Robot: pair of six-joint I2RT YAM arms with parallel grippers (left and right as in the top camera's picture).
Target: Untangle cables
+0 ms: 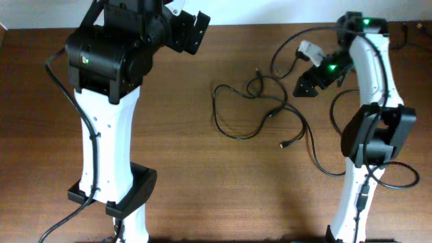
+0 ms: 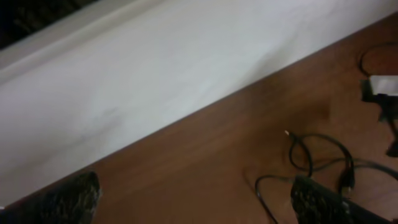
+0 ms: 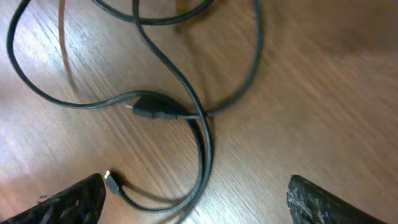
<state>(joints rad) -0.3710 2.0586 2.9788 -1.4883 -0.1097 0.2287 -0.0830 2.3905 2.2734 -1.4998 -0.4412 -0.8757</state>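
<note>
1. Cables (image 1: 260, 108): a loose tangle lying on the table (image 1: 202, 175).
2. Left gripper (image 1: 192, 30): left of the cables and behind them, well apart.
3. Right gripper (image 1: 305, 84): just right of the cables, above their right-hand loops.

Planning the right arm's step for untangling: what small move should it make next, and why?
Probably lower the right end effector onto the black plug. Its jaws stand open above the cables, holding nothing, and that plug lies where two strands cross.
</note>
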